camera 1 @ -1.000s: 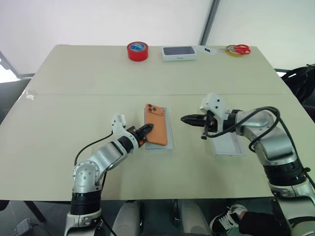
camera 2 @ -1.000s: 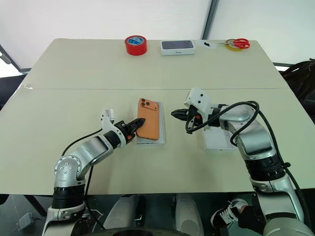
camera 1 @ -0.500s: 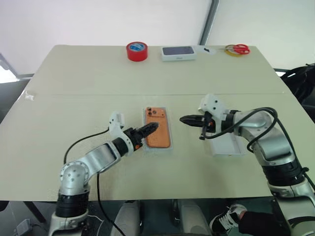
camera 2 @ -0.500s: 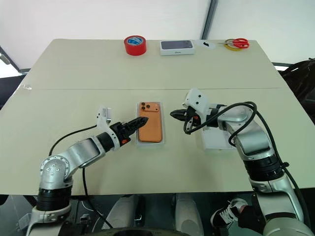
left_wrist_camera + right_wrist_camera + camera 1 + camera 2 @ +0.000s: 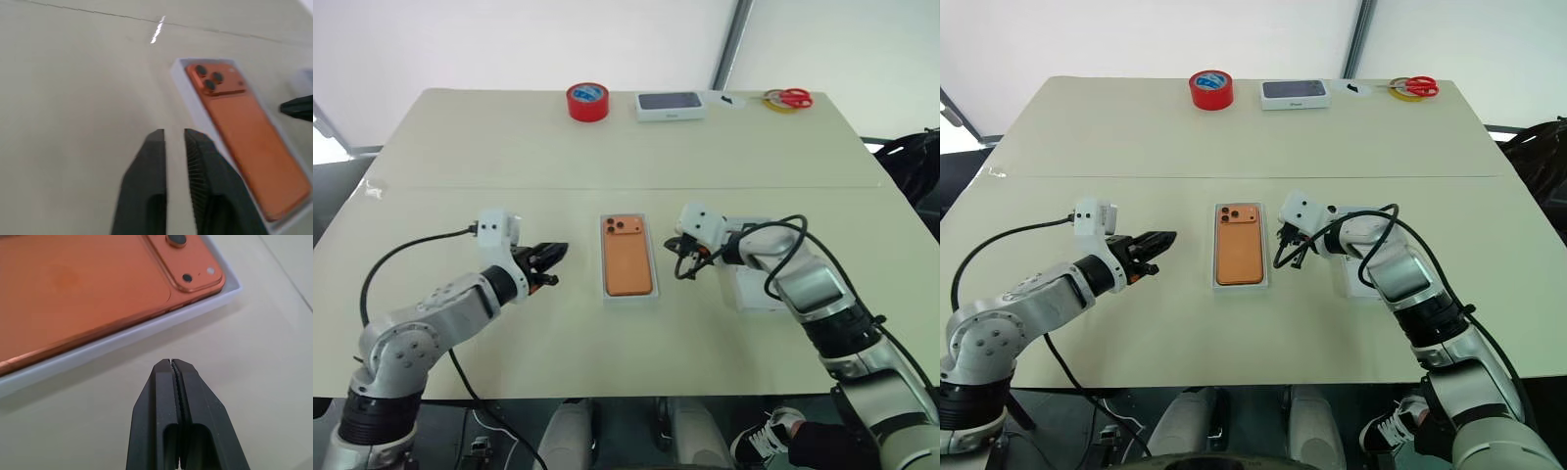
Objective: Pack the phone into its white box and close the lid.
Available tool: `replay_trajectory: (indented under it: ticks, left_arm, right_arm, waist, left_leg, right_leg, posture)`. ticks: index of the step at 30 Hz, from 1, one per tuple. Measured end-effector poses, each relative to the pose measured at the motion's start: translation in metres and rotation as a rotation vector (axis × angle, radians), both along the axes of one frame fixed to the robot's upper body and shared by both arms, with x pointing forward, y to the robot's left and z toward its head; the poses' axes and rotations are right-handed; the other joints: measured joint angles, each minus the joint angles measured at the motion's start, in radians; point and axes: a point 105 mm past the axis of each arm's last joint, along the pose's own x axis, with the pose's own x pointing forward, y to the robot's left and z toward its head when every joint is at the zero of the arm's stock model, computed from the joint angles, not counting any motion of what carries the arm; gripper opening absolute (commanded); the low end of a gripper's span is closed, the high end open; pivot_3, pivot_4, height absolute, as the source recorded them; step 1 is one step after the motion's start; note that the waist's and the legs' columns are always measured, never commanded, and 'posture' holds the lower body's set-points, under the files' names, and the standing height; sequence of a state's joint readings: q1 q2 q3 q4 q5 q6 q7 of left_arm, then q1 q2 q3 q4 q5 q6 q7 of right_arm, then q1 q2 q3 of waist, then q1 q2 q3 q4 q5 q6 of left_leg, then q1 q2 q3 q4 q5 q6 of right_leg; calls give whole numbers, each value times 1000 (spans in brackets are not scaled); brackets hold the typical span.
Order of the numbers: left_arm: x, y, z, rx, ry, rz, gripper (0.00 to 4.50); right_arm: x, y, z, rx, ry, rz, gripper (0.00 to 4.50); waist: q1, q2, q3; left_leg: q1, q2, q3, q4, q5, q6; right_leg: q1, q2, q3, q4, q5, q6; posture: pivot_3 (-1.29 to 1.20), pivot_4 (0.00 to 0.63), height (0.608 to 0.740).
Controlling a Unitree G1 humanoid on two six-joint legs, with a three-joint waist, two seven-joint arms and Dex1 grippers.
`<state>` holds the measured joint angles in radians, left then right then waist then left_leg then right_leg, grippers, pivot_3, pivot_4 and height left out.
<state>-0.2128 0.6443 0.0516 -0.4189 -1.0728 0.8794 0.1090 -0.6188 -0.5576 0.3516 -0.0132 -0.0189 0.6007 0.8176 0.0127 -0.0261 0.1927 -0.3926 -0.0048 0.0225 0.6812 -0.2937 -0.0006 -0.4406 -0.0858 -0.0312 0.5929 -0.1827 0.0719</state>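
Observation:
The orange phone (image 5: 626,262) lies flat in the white box (image 5: 630,297) at the middle of the table, back up, with its lens cluster (image 5: 210,78) at the far end. My left gripper (image 5: 560,253) hangs off to the left of the box, apart from it, its fingers (image 5: 151,161) drawn together on nothing. My right gripper (image 5: 171,361) is shut and empty, its tips low beside the box's right wall (image 5: 122,340) near the lens corner. The lid (image 5: 751,291) rests on the table to the right, partly under my right arm.
Along the table's far edge stand a red tape roll (image 5: 587,101), a sealed white box with a dark top (image 5: 671,105), and red-handled scissors (image 5: 791,97) beside a yellow ring. A seam (image 5: 509,188) crosses the tabletop.
My left gripper let go of the tilted phone, which now lies flat in the box, then pulled away left and shut. My right gripper dropped lower and came in toward the box's right wall.

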Motion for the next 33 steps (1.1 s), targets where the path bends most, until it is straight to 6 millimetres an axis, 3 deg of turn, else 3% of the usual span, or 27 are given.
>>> replay_trajectory:
  ticks: [7,15,25,33]
  left_arm:
    - [22,-28,-14,116,-2,-56,67]
    - [21,-63,-28,173,44,-201,67]
    - [14,-108,-30,139,90,-387,67]
    - [0,-163,-36,43,158,-580,67]
  right_arm:
    - [9,14,-4,-15,-14,-62,0]
    - [5,16,-7,-41,-2,-46,0]
    - [-22,-25,-8,-141,29,-60,0]
    - [-47,-81,-9,-226,77,-182,0]
  waist:
    - [-1,0,0]
    - [-2,0,0]
    - [1,0,0]
    - [20,0,0]
  left_leg:
    - [-1,0,0,0,0,0]
    - [0,0,0,0,0,0]
    - [-1,-2,-1,1,-1,2]
    - [-1,-2,-1,2,-1,3]
  right_leg:
    - [0,0,0,0,0,0]
    - [0,1,0,1,0,1]
    - [1,-2,0,0,-1,2]
    - [2,-2,0,0,-1,3]
  posture:
    - [0,150,732]
    - [0,150,732]
    - [0,150,732]
    - [0,150,732]
